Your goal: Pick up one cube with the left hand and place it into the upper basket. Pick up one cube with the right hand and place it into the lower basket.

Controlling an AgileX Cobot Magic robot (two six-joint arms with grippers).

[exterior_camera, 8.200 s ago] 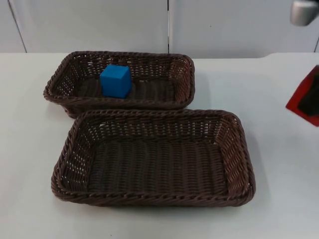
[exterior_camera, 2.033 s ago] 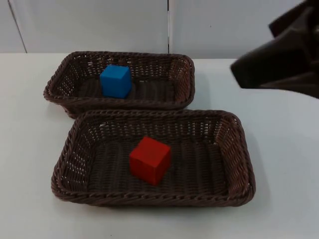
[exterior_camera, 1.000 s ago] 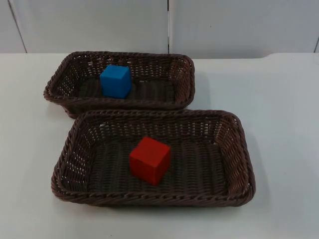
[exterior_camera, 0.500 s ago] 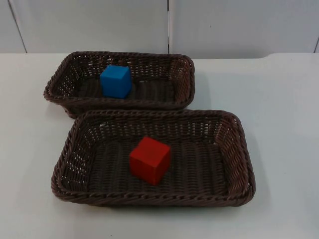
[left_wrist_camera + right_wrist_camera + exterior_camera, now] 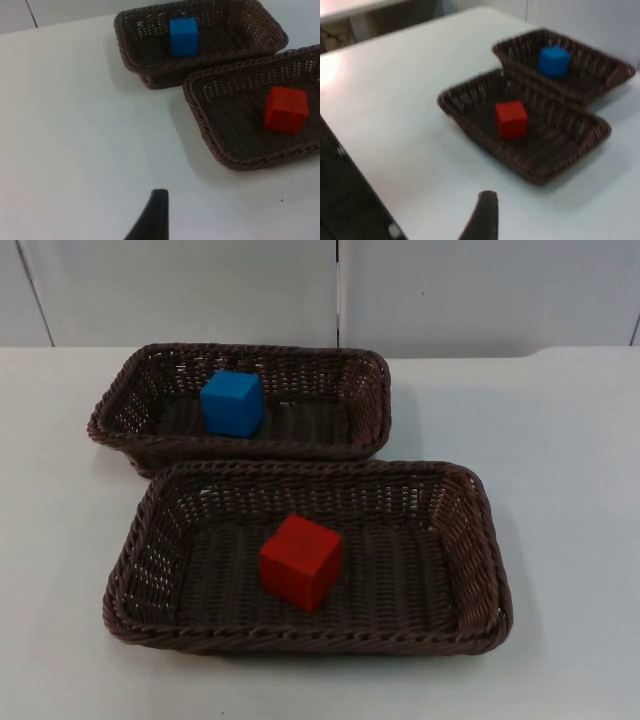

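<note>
No legible text or labels

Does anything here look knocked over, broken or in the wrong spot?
Nothing stands out. The blue cube sits upright in the upper basket, the red cube in the lower basket. Both baskets stand flat on the white table, undamaged.

- You are looking at a blue cube (image 5: 232, 403), plain and even in colour.
- You are seeing a red cube (image 5: 300, 562), darker on its shaded side.
- The upper basket (image 5: 120, 410) and lower basket (image 5: 480, 540) are showing dark brown woven wicker.
- The worktop (image 5: 560, 440) is showing plain white.
- The partition wall (image 5: 200, 290) is showing pale grey.
</note>
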